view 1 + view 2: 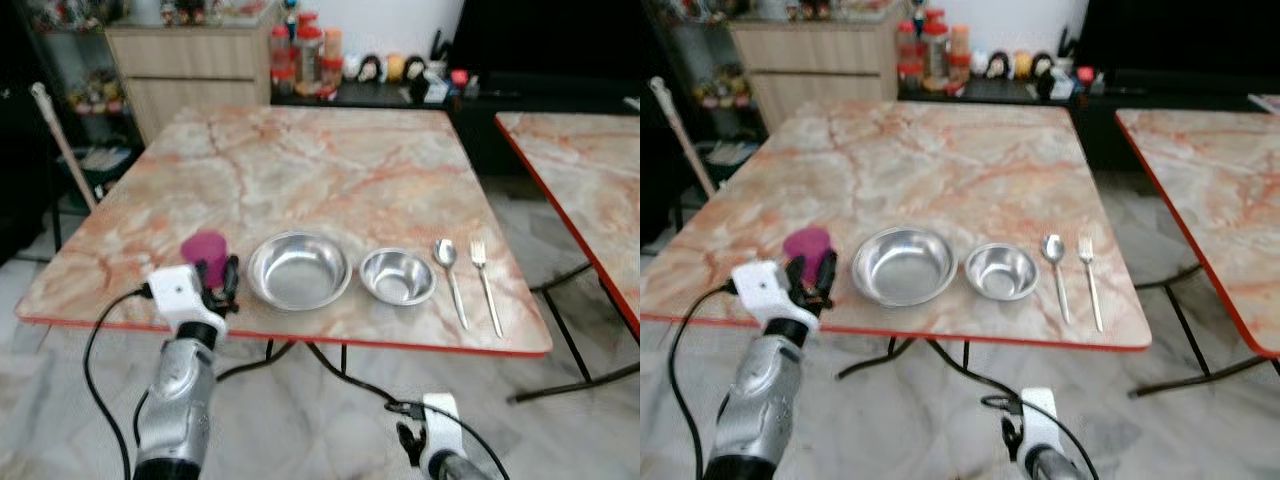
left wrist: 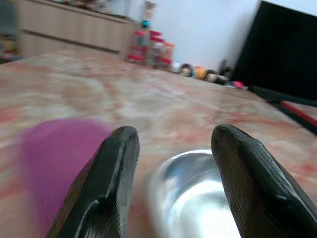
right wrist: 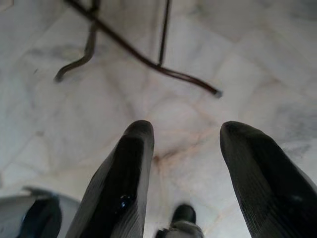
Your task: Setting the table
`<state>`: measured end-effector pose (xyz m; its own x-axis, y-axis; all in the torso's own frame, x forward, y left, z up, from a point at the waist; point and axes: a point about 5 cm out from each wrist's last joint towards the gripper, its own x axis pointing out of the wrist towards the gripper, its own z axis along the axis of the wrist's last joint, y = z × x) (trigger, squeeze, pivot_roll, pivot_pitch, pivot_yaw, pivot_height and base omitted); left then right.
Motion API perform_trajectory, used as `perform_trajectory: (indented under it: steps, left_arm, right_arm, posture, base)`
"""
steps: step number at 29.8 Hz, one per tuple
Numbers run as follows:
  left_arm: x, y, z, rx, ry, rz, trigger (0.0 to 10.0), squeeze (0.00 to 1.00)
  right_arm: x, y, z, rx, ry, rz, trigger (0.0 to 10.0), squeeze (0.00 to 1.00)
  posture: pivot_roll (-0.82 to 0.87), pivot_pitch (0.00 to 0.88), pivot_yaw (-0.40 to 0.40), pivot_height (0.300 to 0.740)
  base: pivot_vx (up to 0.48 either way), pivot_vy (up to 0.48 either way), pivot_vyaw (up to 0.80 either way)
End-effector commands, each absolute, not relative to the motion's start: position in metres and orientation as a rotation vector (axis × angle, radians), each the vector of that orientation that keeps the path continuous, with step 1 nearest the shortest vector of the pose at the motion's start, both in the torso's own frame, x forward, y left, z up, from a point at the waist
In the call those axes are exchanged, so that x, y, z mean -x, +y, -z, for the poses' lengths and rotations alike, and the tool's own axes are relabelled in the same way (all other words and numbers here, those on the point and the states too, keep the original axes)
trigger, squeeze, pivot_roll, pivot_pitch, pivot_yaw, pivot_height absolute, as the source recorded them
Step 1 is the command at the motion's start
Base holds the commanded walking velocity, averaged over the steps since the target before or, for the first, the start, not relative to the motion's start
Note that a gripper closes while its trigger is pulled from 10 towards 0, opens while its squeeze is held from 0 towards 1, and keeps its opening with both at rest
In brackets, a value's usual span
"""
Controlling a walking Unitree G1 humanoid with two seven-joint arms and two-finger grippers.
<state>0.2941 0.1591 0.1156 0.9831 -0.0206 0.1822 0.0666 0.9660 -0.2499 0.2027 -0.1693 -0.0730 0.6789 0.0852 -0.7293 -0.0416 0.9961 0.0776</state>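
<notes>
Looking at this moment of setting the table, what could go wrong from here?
1. The purple cup stands near the table's front edge, close to the left end effector. Its open fingers are beside the cup, not around it, so a careless move might tip it or push it off.
2. The large steel bowl sits just beside that end effector; a sideways sweep may knock it toward the small bowl.

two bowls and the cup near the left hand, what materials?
Large bowl and small bowl: likely polished steel, silver with bright reflections. Cup, beside the left hand: matte magenta, probably plastic; too blurred to be sure.
</notes>
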Motion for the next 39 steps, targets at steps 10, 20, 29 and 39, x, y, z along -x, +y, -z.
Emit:
perform_trajectory:
  steps: [10, 20, 29, 39]
  left_arm:
    - [-0.293, 0.155, -0.130, 0.293, -0.243, 0.073, 10.0, 0.00]
    - [-0.282, 0.156, -0.149, 0.299, -0.283, 0.114, 10.0, 0.00]
    - [-0.254, 0.153, -0.143, 0.363, -0.094, 0.228, 10.0, 0.00]
    - [-0.241, 0.164, -0.115, 0.408, 0.185, 0.072, 10.0, 0.00]
  right_arm:
    - [-0.199, -0.173, 0.075, -0.055, 0.842, -0.064, 10.0, 0.00]
    - [-0.198, -0.173, 0.075, -0.070, 0.839, -0.060, 10.0, 0.00]
    - [-0.195, -0.173, 0.077, -0.060, 0.854, -0.059, 10.0, 0.00]
    - [-0.191, -0.172, 0.080, -0.047, 0.878, -0.061, 10.0, 0.00]
  posture:
    - [0.13, 0.034, -0.007, 0.740]
    - [0.13, 0.039, -0.001, 0.740]
    - [0.15, 0.047, 0.005, 0.740]
    - [0.17, 0.045, 0.023, 0.740]
  base:
    - [0.135, 0.000, 0.00]
    - [0.000, 0.000, 0.00]
    - [0.000, 0.000, 0.00]
    - [0.000, 0.000, 0.00]
